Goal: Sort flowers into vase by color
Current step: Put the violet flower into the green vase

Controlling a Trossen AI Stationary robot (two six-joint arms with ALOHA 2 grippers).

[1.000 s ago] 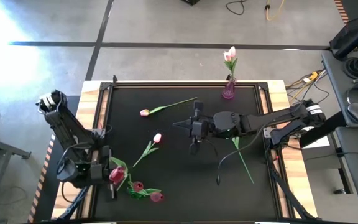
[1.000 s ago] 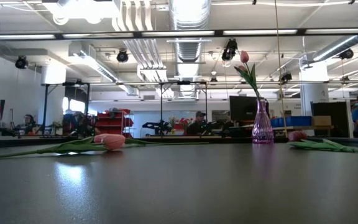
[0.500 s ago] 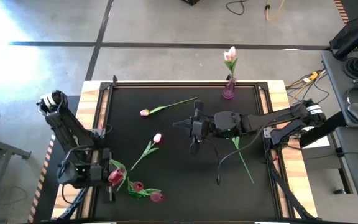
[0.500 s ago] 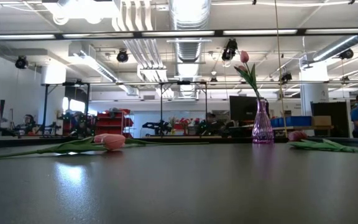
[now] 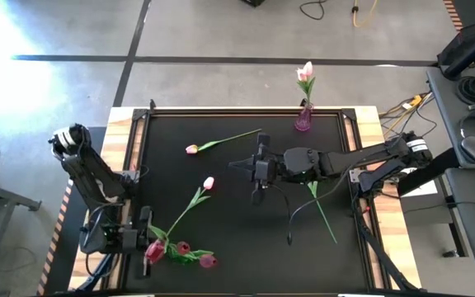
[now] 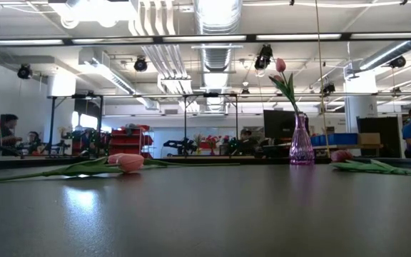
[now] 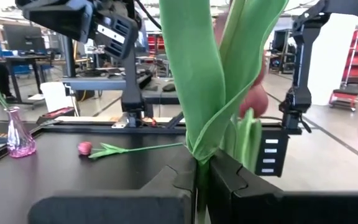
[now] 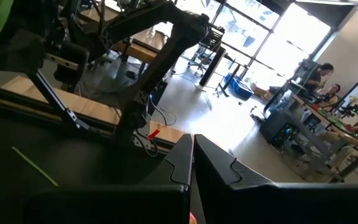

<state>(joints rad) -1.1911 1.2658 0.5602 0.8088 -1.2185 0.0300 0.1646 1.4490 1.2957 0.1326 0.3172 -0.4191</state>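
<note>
A purple glass vase [image 5: 303, 120] stands at the table's far edge with two pale pink tulips [image 5: 306, 73] in it; the low view shows it too [image 6: 301, 143]. My left gripper [image 5: 141, 241] is at the near left corner, shut on a magenta tulip [image 5: 153, 250]. Two more magenta tulips [image 5: 182, 247] [image 5: 208, 261] lie just right of it. Two pale pink tulips [image 5: 191, 149] [image 5: 209, 183] lie on the mat left of centre. My right gripper [image 5: 254, 169] hovers over the middle, shut, with nothing visible between its fingers. My left gripper pinches the tulip's green stem [image 7: 200, 167] between its two fingers, right where the leaves [image 7: 210, 74] spring from it. The fingers lie level and across the stem. The leaves and the pink head [image 7: 255, 102] stand beyond the fingers; the stem's other end is hidden by them.
A loose green stem [image 5: 322, 210] lies on the mat under my right arm, beside a dark curved cord [image 5: 289, 219]. The black mat has bare room at the far left and near right. People and benches show in the room behind.
My left gripper has sunk and gone toward the table's near edge, carrying the magenta tulip with it and staying shut. The head now hangs closer to the two magenta tulips lying there.
</note>
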